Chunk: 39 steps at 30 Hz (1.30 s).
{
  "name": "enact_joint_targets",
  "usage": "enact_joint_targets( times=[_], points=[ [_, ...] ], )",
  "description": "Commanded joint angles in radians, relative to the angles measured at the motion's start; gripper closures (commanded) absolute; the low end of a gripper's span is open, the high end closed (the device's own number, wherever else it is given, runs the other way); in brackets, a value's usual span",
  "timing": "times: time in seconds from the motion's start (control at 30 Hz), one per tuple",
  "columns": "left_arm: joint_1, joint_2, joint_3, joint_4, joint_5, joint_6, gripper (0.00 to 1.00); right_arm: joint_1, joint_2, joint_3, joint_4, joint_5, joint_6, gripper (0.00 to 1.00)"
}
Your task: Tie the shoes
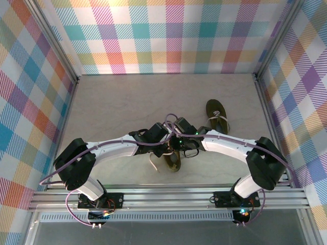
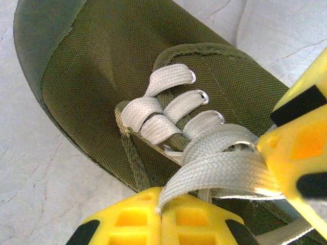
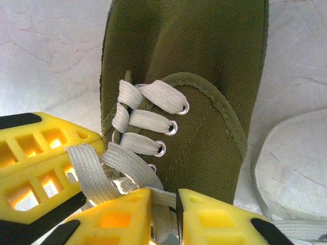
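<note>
Convergence of both arms over one shoe marks the top external view: the left gripper (image 1: 156, 137) and right gripper (image 1: 185, 139) meet nose to nose at mid-table above the near shoe (image 1: 173, 162). Its long axis runs roughly from the far side toward the arm bases, on a slight diagonal. Neither arm is noticeably closer to it. A loose lace end (image 1: 153, 164) trails on the table (image 1: 117, 107) just left of it. The far shoe (image 1: 216, 115) lies well apart, back and to the right, nearer the right arm. The pale marbled surface is otherwise open, boxed in by plaid walls (image 1: 168, 35). In the left wrist view, the left gripper (image 2: 161, 217) is clamped on a flat lace (image 2: 219, 171), which rises from the top eyelets of the near shoe (image 2: 97, 76) and runs across to the right gripper's yellow finger (image 2: 294, 148). The toe points away from the fingers. In the right wrist view, the right gripper (image 3: 164, 217) hangs over the tongue of the near shoe (image 3: 204, 76). Its jaws stand narrowly apart with a strand between them; whether that strand is pinched cannot be told. The lace (image 3: 97, 173) crosses just beside the left gripper's finger (image 3: 41, 163). Judgement: the next pull turns on drawing the strands crosswise to the shoe's axis, and space on both sides allows it.
</note>
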<state>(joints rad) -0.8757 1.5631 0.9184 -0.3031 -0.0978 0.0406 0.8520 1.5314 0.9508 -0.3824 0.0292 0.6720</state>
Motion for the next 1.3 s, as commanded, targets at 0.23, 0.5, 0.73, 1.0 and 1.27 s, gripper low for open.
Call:
enact_joint_targets(
  times=[0.23, 0.5, 0.73, 1.0, 1.27],
  points=[
    [-0.011, -0.024, -0.019, 0.015, -0.017, -0.013, 1.00, 0.000, 0.074, 0.060, -0.061, -0.002, 0.003, 0.78],
    [-0.007, -0.041, -0.033, 0.016, -0.061, -0.038, 1.00, 0.000, 0.002, 0.017, 0.004, -0.013, 0.017, 0.96],
    [0.022, -0.054, -0.049, 0.069, -0.050, -0.075, 1.00, -0.030, -0.141, -0.084, 0.178, -0.140, 0.014, 1.00],
    [0.043, -0.060, -0.058, 0.079, -0.013, -0.086, 1.00, -0.071, -0.161, -0.096, 0.171, -0.169, 0.039, 1.00],
    [0.043, -0.066, -0.066, 0.096, 0.047, -0.068, 1.00, -0.070, -0.063, -0.023, 0.058, -0.139, 0.024, 0.91]
  ],
)
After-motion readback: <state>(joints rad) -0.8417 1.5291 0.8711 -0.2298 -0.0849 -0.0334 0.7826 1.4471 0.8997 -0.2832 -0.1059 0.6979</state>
